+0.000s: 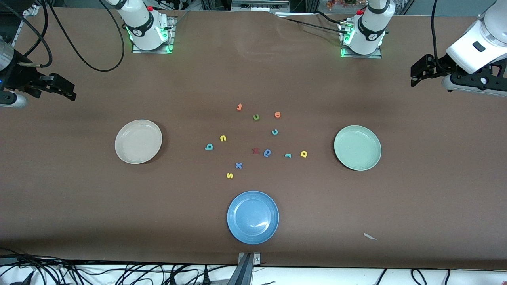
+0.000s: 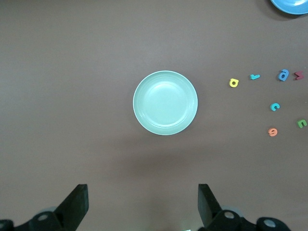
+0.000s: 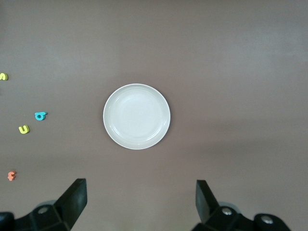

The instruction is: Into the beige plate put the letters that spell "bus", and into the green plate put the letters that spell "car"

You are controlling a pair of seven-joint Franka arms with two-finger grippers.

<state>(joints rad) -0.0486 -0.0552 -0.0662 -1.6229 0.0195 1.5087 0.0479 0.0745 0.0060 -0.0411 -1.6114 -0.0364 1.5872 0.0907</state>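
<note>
- Wrist views show our left gripper and right gripper spread wide, holding nothing, one high over each end of the table.
- Nothing is done: the green plate and the beige plate hold no letters.
- All six wait mid-table: b, u, s; c, a, r.
- Decoys crowd them: the blue x beside s, the olive u, the orange e, and the blue plate nearer the camera.

Blue plate: cut by upper right edge of the left wrist view. Yellow "s": clipped at middle left edge of the right wrist view. Right gripper: arm cut off at upper left frame edge.
</note>
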